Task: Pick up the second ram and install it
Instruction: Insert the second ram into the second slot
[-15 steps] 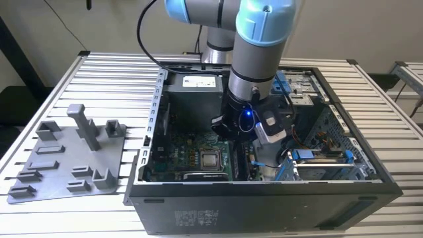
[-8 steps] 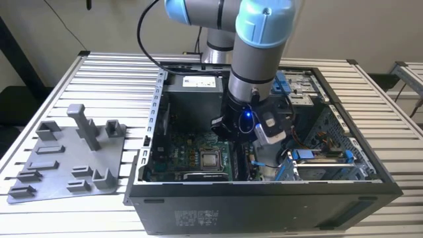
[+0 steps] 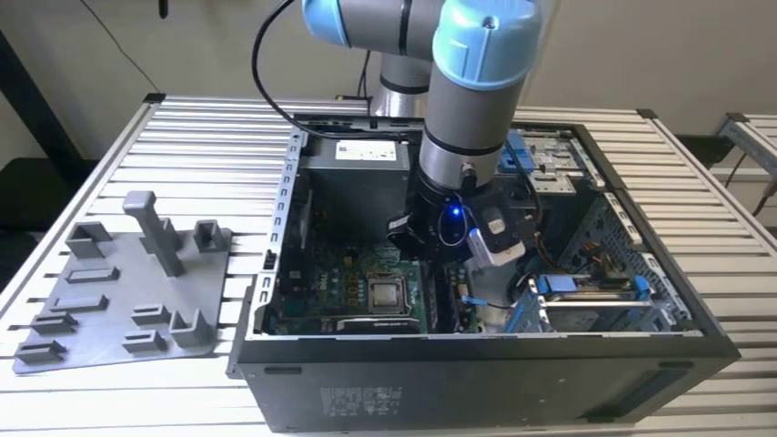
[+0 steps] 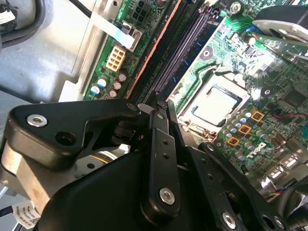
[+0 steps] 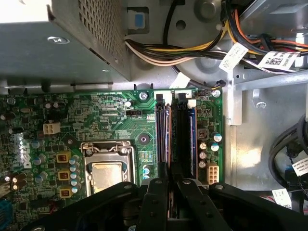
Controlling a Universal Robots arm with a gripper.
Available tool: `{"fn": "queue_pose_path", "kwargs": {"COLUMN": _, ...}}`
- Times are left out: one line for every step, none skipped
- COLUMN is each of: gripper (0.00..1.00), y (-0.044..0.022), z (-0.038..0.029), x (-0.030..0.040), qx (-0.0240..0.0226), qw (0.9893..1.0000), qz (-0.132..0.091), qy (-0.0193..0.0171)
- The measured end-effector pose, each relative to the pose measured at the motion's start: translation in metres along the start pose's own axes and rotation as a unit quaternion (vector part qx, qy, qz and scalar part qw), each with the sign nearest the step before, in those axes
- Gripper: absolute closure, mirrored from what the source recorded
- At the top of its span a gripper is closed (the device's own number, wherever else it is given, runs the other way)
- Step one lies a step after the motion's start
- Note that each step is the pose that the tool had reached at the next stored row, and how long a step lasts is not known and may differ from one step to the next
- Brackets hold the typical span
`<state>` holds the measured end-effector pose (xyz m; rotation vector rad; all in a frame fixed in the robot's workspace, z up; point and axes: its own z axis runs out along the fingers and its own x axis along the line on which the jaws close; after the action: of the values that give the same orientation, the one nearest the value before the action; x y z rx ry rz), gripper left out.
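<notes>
Gripper [image 5: 169, 185] lowered inside open computer case [image 3: 656, 364], fingers [image 4: 161, 144] down at second ram [image 5: 169, 144] seated edge-on in motherboard [image 5: 96, 120] slot, case set on slatted white table [image 3: 206, 137], grey fixture plate [image 3: 122, 300] placed beside.

Even daylight over the slatted surface [image 3: 218, 137]; the computer case [image 3: 486, 364] interior sits in shadow, a blue glow on the arm [image 3: 456, 215], close linkage soft

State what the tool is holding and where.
Cannot be told: the tool sits right over the memory slots, and its own body hides anything it might grip.
</notes>
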<state>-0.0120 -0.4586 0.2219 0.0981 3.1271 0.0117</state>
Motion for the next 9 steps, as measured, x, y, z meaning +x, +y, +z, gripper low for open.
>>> {"fn": "queue_pose_path", "kwargs": {"gripper": 0.86, "y": 0.0, "z": 0.0, "x": 0.0, "qx": 0.0, "qw": 1.0, "qz": 0.0, "qy": 0.0}}
{"fn": "queue_pose_path", "kwargs": {"gripper": 0.86, "y": 0.0, "z": 0.0, "x": 0.0, "qx": 0.0, "qw": 1.0, "qz": 0.0, "qy": 0.0}}
{"fn": "queue_pose_path", "kwargs": {"gripper": 0.86, "y": 0.0, "z": 0.0, "x": 0.0, "qx": -0.0001, "qw": 1.0, "qz": 0.0, "qy": 0.0}}
{"fn": "queue_pose_path", "kwargs": {"gripper": 0.86, "y": 0.0, "z": 0.0, "x": 0.0, "qx": -0.0001, "qw": 1.0, "qz": 0.0, "qy": 0.0}}
{"fn": "queue_pose_path", "kwargs": {"gripper": 0.86, "y": 0.0, "z": 0.0, "x": 0.0, "qx": -0.0001, "qw": 1.0, "qz": 0.0, "qy": 0.0}}
{"fn": "queue_pose_path", "kwargs": {"gripper": 0.86, "y": 0.0, "z": 0.0, "x": 0.0, "qx": -0.0001, "qw": 1.0, "qz": 0.0, "qy": 0.0}}
{"fn": "queue_pose_path", "kwargs": {"gripper": 0.86, "y": 0.0, "z": -0.0003, "x": 0.0, "qx": -0.0001, "qw": 1.0, "qz": 0.0, "qy": 0.0}}
{"fn": "queue_pose_path", "kwargs": {"gripper": 0.86, "y": 0.0, "z": -0.0013, "x": -0.0001, "qx": 0.0, "qw": 1.0, "qz": 0.0, "qy": -0.0003}}
{"fn": "queue_pose_path", "kwargs": {"gripper": 0.86, "y": -0.0001, "z": -0.0028, "x": -0.0001, "qx": 0.0001, "qw": 1.0, "qz": 0.0, "qy": -0.0006}}
